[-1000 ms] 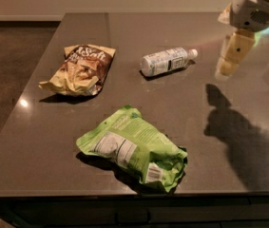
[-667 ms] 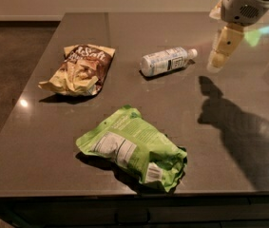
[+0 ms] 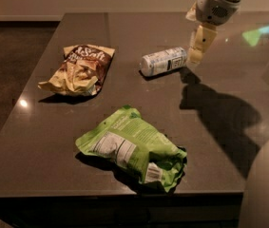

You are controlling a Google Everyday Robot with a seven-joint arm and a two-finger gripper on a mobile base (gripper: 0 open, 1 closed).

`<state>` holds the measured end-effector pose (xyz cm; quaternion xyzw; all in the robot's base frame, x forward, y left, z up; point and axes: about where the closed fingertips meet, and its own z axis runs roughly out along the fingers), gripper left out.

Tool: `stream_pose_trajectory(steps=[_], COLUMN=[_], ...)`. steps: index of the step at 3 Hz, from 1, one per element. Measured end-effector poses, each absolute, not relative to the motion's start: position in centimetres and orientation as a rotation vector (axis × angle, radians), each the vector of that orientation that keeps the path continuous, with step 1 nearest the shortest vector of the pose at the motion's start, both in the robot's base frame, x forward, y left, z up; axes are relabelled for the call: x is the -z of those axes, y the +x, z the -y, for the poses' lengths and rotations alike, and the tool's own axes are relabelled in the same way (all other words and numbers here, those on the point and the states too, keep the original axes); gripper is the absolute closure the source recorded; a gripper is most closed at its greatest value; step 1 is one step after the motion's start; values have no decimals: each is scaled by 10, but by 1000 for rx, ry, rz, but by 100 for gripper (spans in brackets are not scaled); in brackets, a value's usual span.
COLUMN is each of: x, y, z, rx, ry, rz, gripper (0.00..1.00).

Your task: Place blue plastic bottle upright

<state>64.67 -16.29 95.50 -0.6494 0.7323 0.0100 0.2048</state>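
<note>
The blue plastic bottle [image 3: 163,61] lies on its side on the dark table [image 3: 53,141], its base toward the left and its cap end toward the right, hidden behind the gripper. It is clear plastic with a pale bluish-white label. My gripper [image 3: 198,45] hangs from the arm at the upper right, pointing down, near the bottle's cap end. It does not touch the bottle.
A brown and yellow snack bag [image 3: 79,70] lies at the left. A green snack bag [image 3: 134,148] lies near the table's front edge. The arm's shadow falls right of the bottle. A pale rounded part of the robot [image 3: 267,184] fills the lower right corner.
The gripper has moved left and down from the table's right side toward the bottle's cap end. The bottle and both bags have not moved.
</note>
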Motion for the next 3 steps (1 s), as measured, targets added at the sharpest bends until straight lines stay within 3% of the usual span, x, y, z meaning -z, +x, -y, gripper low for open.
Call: stream_pose_trajectory(steps=[3], x=[-906], y=[687], z=[118], rx=[-62], ry=[-2005], rz=[-2009], gripper=[0])
